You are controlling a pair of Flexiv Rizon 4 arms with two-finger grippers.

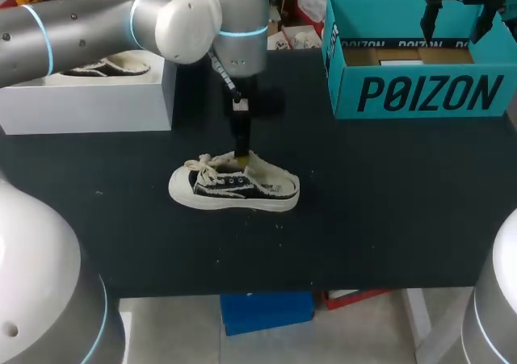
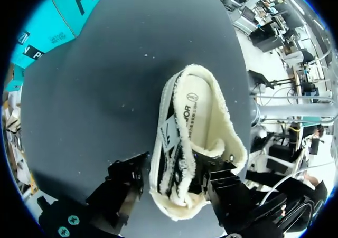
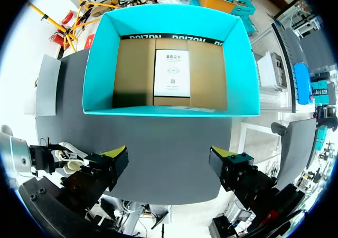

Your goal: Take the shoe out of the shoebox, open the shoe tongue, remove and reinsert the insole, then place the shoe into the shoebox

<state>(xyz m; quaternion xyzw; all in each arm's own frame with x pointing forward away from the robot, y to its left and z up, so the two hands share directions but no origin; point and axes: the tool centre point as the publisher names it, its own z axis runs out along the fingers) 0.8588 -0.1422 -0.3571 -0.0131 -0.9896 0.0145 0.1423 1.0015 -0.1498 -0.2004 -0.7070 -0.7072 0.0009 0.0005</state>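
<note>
Here the shoe (image 1: 234,188), a black low-top sneaker w/ cream trim and white sole, stands on its sole near the middle of the black table (image 1: 388,219), toe toward the robot's left, laces (image 1: 202,169) loose over the front. In the left wrist view its mouth lies open and the cream insole (image 2: 198,111) sits inside. The left gripper (image 1: 241,158) hangs down at a slight tilt at the shoe's far rim, approx. mid-length; from the wrist the lace end of the shoe sits at the gripper, but whether it's clamped on the shoe can't be told. Well apart, at the table's far right corner, stands the teal shoebox (image 1: 420,94), open-topped, w/ a brown cardboard floor and a white sheet (image 3: 171,72) lying on it. The right gripper (image 1: 459,21) hovers above the box, its yellow-tipped fingers (image 3: 117,154) spread wide, holding nothing. At the far left a white box (image 1: 89,102) carries a second sneaker (image 1: 109,65).
</note>
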